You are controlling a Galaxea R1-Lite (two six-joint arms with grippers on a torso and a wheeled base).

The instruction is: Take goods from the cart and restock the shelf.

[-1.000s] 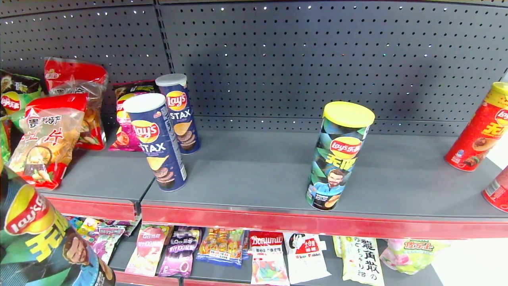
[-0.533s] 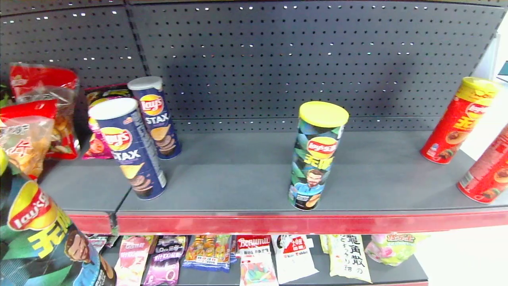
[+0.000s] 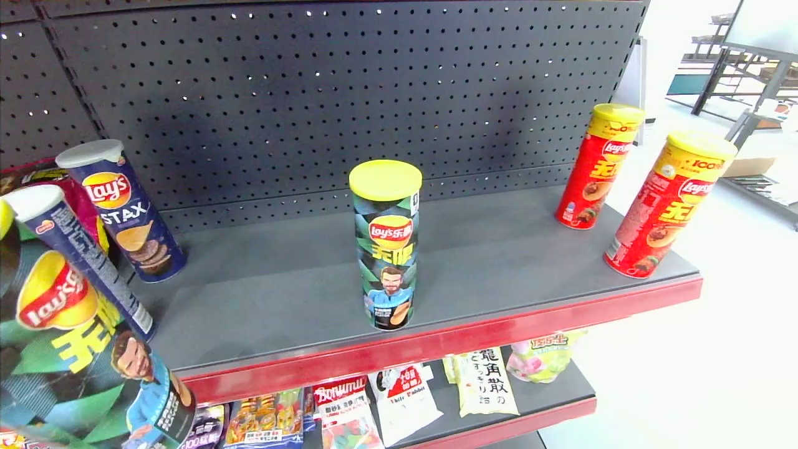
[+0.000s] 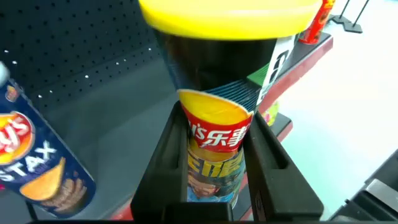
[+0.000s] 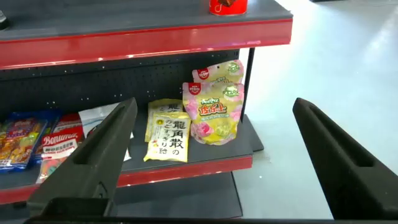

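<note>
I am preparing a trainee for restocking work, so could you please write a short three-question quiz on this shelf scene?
1. True or false: the left gripper is shut on a green can.
2. How many red cans stand on the upper shelf? A) one B) two C) three
3. Fill in: the right gripper is ____ (open or shut), with snack bags on the lower shelf beyond it.

Key: 1 true; 2 B; 3 open.
</note>
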